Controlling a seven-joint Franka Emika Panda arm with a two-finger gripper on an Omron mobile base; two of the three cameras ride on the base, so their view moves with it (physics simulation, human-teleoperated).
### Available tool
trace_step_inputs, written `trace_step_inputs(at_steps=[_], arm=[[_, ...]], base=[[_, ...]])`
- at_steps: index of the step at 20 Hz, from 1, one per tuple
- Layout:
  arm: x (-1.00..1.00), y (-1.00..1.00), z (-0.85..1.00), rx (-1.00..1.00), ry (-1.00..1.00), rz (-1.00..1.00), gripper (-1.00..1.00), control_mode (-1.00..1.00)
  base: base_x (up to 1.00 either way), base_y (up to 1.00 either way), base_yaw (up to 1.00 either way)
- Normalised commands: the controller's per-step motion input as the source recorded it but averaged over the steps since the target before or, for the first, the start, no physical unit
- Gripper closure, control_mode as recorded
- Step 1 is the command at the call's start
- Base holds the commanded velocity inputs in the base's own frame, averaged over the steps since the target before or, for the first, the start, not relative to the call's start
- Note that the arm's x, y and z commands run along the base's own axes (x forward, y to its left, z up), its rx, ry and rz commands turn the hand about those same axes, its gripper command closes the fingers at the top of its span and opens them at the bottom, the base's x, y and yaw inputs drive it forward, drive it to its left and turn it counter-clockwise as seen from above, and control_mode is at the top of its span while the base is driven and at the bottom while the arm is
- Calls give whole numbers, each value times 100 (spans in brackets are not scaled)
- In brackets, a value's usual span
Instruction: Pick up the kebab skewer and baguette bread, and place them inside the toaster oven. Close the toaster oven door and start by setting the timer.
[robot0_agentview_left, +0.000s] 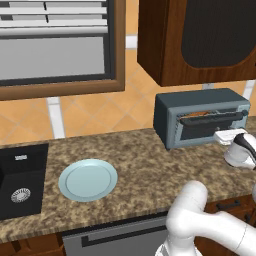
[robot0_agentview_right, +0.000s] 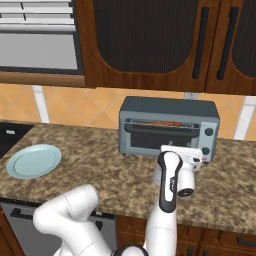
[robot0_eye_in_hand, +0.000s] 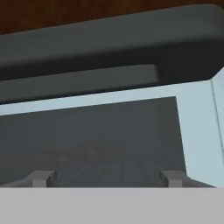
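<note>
We are facing the toaster oven door (robot0_eye_in_hand: 109, 131) up close, gripper (robot0_eye_in_hand: 107, 178) spread wide.

We are seeing both fingertips (robot0_eye_in_hand: 41, 178) standing apart against the dark glass, gripping nothing, under the bar handle (robot0_eye_in_hand: 78, 81). The toaster oven (robot0_agentview_right: 167, 127) is sitting on the granite counter (robot0_agentview_left: 140, 165), something orange-brown lying inside; a blue plate (robot0_agentview_left: 88, 180) is lying near the sink (robot0_agentview_left: 22, 180).
</note>
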Motion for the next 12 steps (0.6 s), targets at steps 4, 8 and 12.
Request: trace_step_inputs(at_steps=[4, 8, 12], arm=[[26, 6, 0, 0, -4, 0, -100, -100], [28, 7, 1, 0, -3, 0, -100, -100], [24, 4, 0, 0, 0, 0, -100, -100]], base=[[0, 0, 0], [0, 0, 0], [0, 0, 0]])
